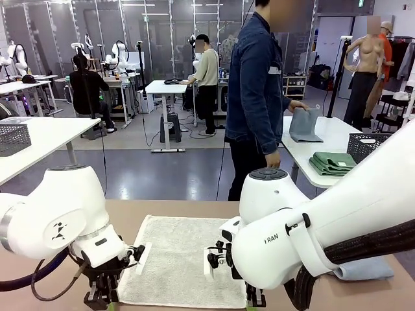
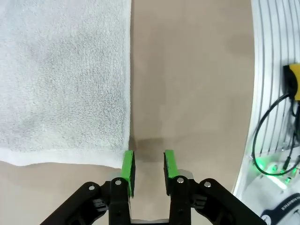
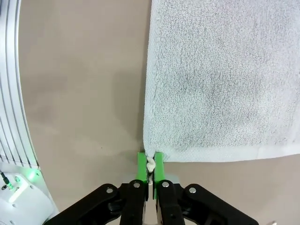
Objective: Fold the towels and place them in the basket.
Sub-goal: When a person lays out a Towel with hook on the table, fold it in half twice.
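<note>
A cream towel lies spread flat on the brown table between my two arms. My right gripper is shut on its near corner, and a bit of white cloth shows between the green pads; in the front view the right gripper is low at the towel's right front corner. My left gripper stands open at the other near corner of the towel, one pad beside the cloth's edge, nothing between the fingers. A pale blue towel lies under my right arm. A dark mesh basket stands on the white table at the far right.
A person in a denim jacket stands across the table, one hand on a grey cloth on the white table. Folded green towels lie there too. Another mesh basket sits on a table at the far left.
</note>
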